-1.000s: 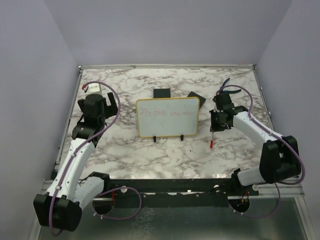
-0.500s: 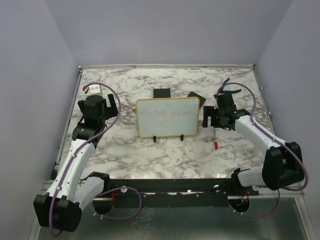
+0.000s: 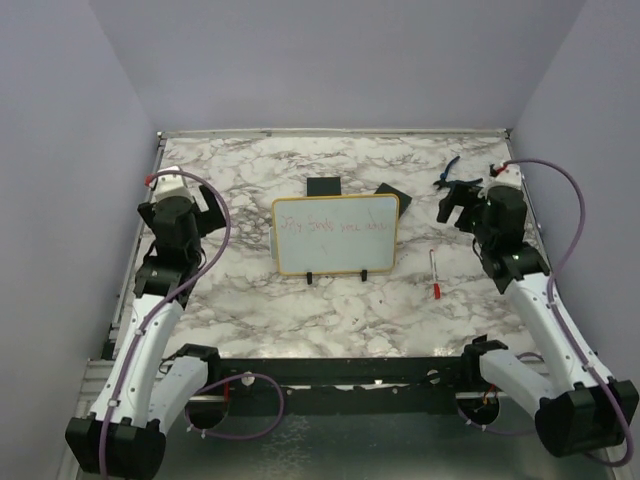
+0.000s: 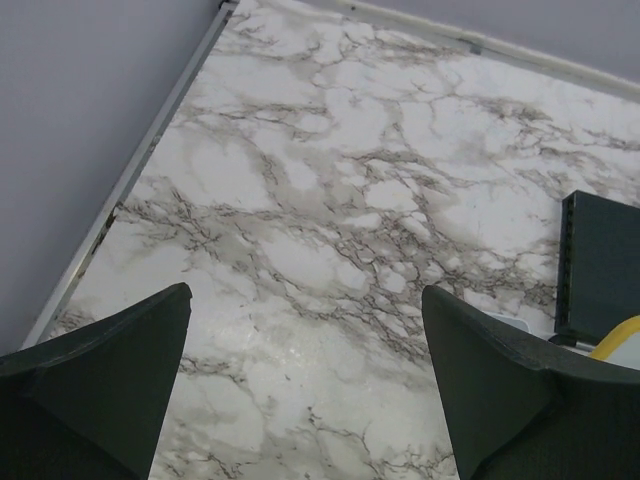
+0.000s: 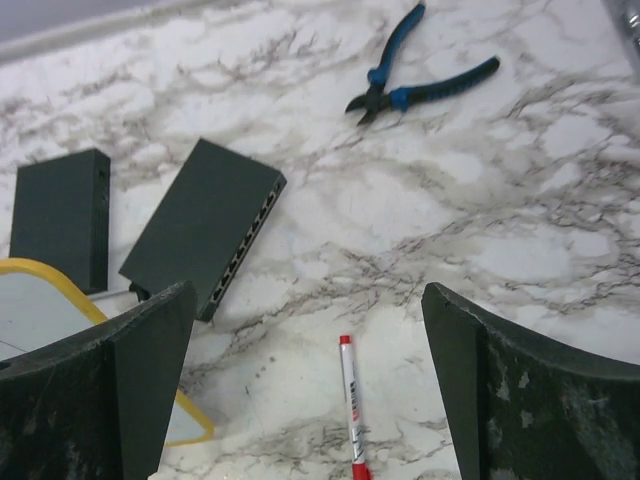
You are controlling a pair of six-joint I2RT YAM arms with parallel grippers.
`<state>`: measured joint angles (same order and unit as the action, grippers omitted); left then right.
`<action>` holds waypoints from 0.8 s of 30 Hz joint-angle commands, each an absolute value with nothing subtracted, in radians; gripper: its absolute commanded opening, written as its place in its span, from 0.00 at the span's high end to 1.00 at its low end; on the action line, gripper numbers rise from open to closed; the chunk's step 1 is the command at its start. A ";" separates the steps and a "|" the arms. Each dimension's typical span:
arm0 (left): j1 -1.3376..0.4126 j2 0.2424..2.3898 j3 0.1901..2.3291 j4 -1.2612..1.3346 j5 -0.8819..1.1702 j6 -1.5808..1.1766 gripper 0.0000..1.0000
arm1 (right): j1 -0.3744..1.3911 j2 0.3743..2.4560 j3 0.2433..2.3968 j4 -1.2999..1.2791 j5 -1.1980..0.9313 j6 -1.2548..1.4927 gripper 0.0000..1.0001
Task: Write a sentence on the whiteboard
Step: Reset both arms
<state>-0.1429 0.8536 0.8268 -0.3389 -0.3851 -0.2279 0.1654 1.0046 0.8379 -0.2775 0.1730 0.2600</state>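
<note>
Top external: the sentence (image 3: pixel 334 228) is illegibly faint.

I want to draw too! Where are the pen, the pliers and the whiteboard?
pen (image 5: pixel 351 400): right wrist view, middle of its white barrel.
pliers (image 5: pixel 383 95): right wrist view, the joint where the blue handles meet.
whiteboard (image 3: pixel 335 250): top view, lower middle of its white surface.

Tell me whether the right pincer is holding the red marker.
No, the marker lies on the table, clear of the open right pincer.
</note>
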 commanded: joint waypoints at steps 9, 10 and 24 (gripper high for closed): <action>-0.136 0.632 0.778 -0.153 -0.463 -0.196 0.01 | 0.153 0.549 0.552 0.170 0.250 0.090 0.03; -0.136 0.616 0.756 -0.138 -0.474 -0.196 0.01 | 0.153 0.514 0.525 0.204 0.242 0.063 0.03; -0.135 0.535 0.705 -0.130 -0.436 -0.176 0.01 | 0.153 0.470 0.529 0.188 0.255 0.026 0.03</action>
